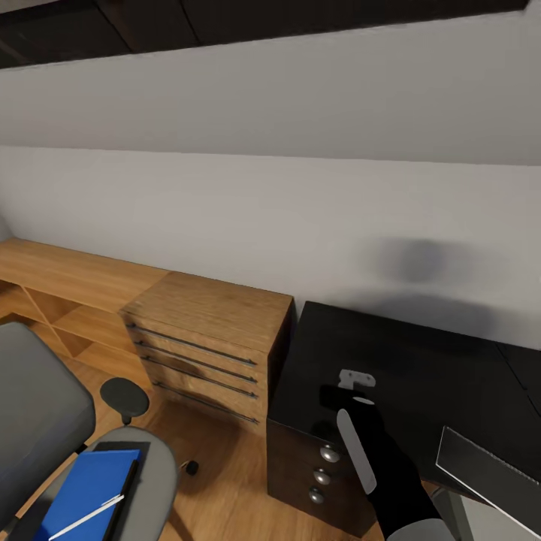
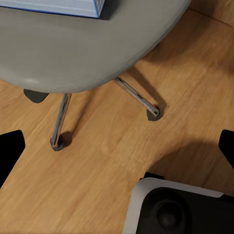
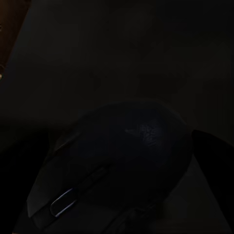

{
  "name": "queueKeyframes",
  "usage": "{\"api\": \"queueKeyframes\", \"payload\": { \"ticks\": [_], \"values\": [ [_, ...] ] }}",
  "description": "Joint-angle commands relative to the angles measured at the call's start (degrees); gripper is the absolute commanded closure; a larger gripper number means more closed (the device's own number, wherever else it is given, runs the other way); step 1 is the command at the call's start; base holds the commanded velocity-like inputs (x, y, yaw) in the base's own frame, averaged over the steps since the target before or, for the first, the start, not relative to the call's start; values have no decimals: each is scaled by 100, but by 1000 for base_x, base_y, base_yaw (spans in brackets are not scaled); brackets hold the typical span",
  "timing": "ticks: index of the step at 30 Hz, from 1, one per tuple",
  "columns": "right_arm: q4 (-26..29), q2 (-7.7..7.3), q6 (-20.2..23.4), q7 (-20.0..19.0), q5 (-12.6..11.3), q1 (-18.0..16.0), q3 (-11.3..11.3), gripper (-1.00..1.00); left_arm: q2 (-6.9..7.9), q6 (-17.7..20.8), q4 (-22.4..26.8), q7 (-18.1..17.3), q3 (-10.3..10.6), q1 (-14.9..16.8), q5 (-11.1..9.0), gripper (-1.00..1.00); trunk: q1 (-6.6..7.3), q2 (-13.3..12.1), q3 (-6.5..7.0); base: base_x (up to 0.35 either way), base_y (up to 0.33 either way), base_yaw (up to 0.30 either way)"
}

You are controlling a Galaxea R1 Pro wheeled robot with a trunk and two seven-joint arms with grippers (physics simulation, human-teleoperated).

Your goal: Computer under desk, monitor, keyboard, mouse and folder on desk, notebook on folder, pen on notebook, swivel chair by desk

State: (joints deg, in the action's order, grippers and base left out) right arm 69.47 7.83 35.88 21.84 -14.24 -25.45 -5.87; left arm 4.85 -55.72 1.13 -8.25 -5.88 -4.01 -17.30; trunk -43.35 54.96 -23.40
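The mouse (image 3: pixel 117 165) is small, black, rounded w/ a scroll wheel and faint logo; it looks light, hard and a bit slick, so best pinched across its two sides, low on the shell. It lies on the black tabletop (image 1: pixel 421 361) near the drawer end, right under the right claw (image 1: pixel 347 394), w/ fingers dark on either side of it – can't tell if clamped or just straddling. Left claw (image 2: pixel 117 151) hangs spread apart over the wood floor by the chair (image 1: pixel 37 406), whose seat carries the blue folder (image 1: pixel 90 488) w/ white pen (image 1: pixel 86 517) – the keyboard (image 1: pixel 488 469) sits at the tabletop's near right edge.
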Motion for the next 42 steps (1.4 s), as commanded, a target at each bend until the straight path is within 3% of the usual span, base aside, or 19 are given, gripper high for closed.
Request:
{"api": "queueKeyframes", "payload": {
  "ticks": [1,11,15,23,31,33,36,37,42],
  "values": [
    [21,-1,13,57,-61,-4,-10,100,-1,0,10,-61,-45,-4,-19,-100,-1,4,-5,0,0,-5],
    [199,-1,9,57,-54,13,-10,100,-1,7,10,-62,-45,-4,-19,-100,-1,4,-5,-209,0,-48],
    [263,-1,7,57,-60,17,-6,100,-5,8,10,-63,-45,-4,-19,-100,-1,4,-5,-237,0,-222],
    [975,-1,6,64,-53,54,5,100,-10,8,10,-71,-37,-4,-11,-100,-1,4,-5,-68,-1,-254],
    [1006,-11,6,67,-45,57,41,100,-10,33,10,-80,-35,-4,-10,-100,-1,4,-5,-202,-142,-260],
    [1007,-15,6,70,-43,57,107,100,-10,82,10,-78,-32,-4,-11,-100,-1,4,-5,-228,-232,-260],
    [996,-16,6,106,-37,57,389,100,-10,282,10,-74,-29,-4,-10,-100,-1,4,-5,-110,-280,-260],
    [988,-12,13,130,-36,57,818,100,-10,385,10,-72,-18,-4,-10,-100,-1,4,-5,-14,-319,-260],
    [986,-18,15,130,-26,57,1006,100,-10,411,10,-84,-5,-4,-3,-100,-1,4,-5,-5,-317,-230]
  ]
}}
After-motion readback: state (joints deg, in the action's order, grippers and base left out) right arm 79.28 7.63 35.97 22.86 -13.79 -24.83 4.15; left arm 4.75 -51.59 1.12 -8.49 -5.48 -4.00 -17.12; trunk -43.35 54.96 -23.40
